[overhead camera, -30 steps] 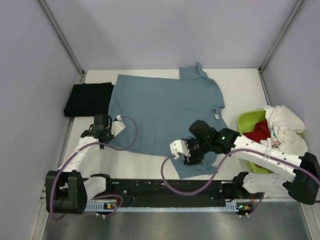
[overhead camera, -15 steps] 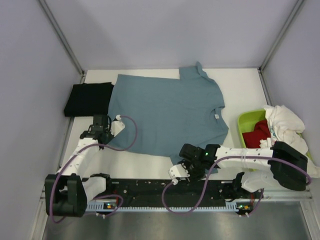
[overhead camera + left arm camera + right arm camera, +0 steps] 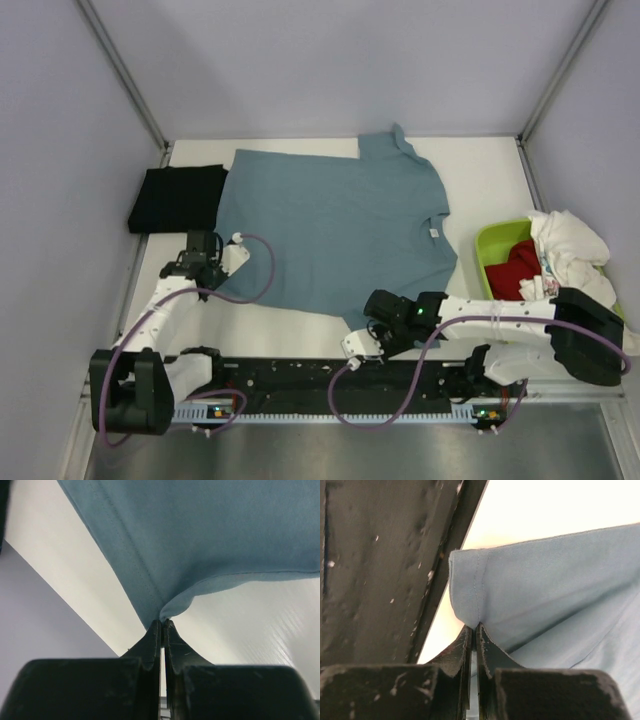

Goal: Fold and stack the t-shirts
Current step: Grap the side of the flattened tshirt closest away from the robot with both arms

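A slate-blue t-shirt (image 3: 330, 225) lies spread flat across the middle of the white table. At its left hem corner my left gripper (image 3: 218, 265) is shut on the cloth; the left wrist view shows the pinched fold at the fingertips (image 3: 163, 622) and the t-shirt (image 3: 210, 530) stretching away. My right gripper (image 3: 372, 325) is shut on the end of the near sleeve, which bunches above the closed jaws (image 3: 474, 626) as blue cloth (image 3: 545, 590). A folded black t-shirt (image 3: 178, 197) lies at the far left. White (image 3: 570, 245) and red (image 3: 518, 265) t-shirts fill the bin.
The lime-green bin (image 3: 492, 243) stands at the table's right edge. A black rail (image 3: 330, 385) with purple cables runs along the near edge, close to the right gripper; it also shows in the right wrist view (image 3: 380, 570). Grey walls enclose the table.
The right arm dropped toward the near edge and its gripper, open before, closed on the blue t-shirt's near sleeve. The left gripper kept its hold and place.
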### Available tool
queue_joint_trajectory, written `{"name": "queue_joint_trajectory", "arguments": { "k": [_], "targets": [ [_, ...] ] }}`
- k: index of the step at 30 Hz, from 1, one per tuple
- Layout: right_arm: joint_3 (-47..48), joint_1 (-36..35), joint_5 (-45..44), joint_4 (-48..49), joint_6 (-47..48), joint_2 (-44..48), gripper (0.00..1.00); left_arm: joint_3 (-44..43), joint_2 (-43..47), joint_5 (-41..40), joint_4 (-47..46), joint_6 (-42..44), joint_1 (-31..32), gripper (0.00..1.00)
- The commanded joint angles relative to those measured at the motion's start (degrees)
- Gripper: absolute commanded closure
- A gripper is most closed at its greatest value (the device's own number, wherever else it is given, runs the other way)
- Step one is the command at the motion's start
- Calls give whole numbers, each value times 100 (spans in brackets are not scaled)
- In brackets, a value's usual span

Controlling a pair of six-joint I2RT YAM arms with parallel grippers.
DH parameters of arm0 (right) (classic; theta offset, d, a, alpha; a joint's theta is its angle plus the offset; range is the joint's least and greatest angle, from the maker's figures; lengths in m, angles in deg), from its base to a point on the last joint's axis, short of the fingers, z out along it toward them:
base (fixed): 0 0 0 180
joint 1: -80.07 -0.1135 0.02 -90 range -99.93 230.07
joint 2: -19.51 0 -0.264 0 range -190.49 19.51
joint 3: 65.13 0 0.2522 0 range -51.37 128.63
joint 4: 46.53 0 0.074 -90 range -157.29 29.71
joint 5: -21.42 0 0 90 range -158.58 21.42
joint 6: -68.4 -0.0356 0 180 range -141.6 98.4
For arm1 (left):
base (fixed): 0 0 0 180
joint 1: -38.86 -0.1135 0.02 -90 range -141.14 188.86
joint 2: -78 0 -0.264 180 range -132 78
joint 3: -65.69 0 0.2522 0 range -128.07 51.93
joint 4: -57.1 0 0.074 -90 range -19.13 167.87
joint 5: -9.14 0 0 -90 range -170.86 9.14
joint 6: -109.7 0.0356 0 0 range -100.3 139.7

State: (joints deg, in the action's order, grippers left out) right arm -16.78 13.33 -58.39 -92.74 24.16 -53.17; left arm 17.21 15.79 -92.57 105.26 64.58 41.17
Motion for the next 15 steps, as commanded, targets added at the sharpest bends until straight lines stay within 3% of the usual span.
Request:
{"name": "queue_joint_trajectory", "arguments": {
  "k": [1, 7, 11, 15],
  "targets": [
    [380, -32, -194, -1244, -233, 604, 100, -298, 280, 150, 664, -41, -28, 100],
    [1049, 301, 9, -1844, -244, 2012, 100, -755, 588, 686, 1667, -278, -28, 100],
    [1138, 1336, -219, -1486, 643, 1759, 100, -983, 422, 889, 1422, -393, -20, 100],
    [1489, 2541, -212, -239, 1250, 1144, 100, -1326, 9, 819, 904, -454, -20, 100]
  ]
}}
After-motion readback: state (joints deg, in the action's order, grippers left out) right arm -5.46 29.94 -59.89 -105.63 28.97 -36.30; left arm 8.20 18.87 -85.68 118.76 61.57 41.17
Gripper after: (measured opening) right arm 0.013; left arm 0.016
